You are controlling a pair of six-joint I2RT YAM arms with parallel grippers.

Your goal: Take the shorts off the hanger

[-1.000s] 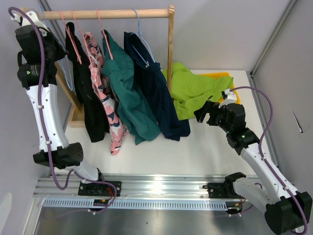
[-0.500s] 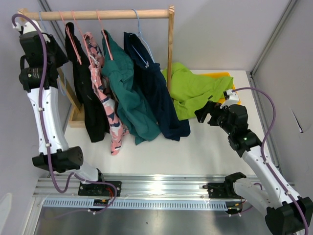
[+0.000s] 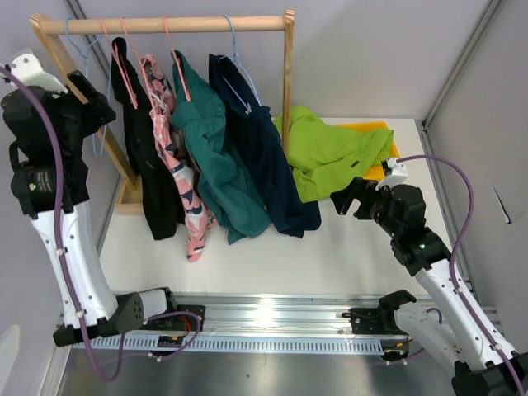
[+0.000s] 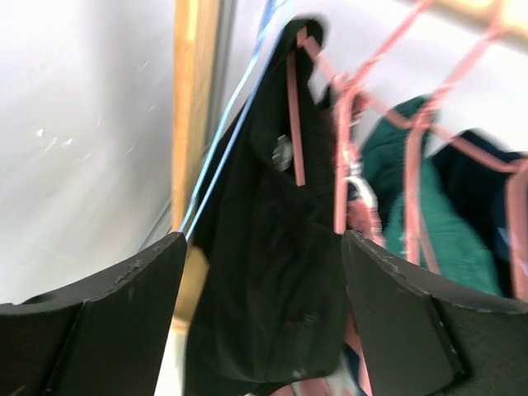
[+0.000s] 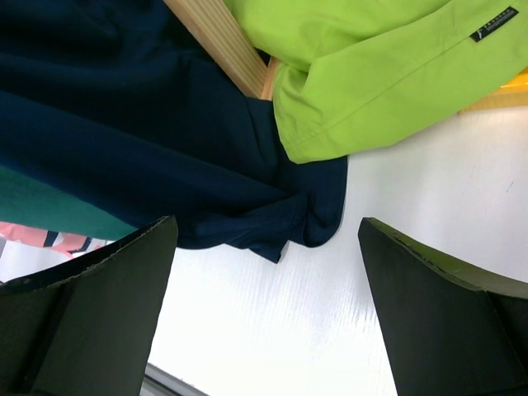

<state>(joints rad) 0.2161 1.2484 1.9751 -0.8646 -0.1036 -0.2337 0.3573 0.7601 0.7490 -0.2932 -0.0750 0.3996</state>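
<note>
Several pairs of shorts hang on a wooden rack [image 3: 165, 24]: black [image 3: 153, 165], pink patterned [image 3: 183, 198], teal [image 3: 219, 165] and navy [image 3: 264, 157]. A lime-green pair [image 3: 330, 153] lies off the rack on the table. My left gripper [image 3: 97, 99] is open beside the rack's left post, with nothing between its fingers. In the left wrist view the black shorts [image 4: 272, 247] hang on a pink hanger [image 4: 294, 124] straight ahead of the open gripper [image 4: 262, 272], next to a bare blue hanger [image 4: 235, 124]. My right gripper [image 3: 351, 196] is open above the table, near the navy hem [image 5: 247, 206].
A yellow tray [image 3: 371, 128] lies under the lime-green shorts at the back right. The rack's right post [image 3: 288, 74] stands between the navy and green cloth. Grey walls close in the left side and the back.
My left gripper has opened and its arm has swung to the front and slightly left, away from the rail's left end. The right gripper has barely moved.
</note>
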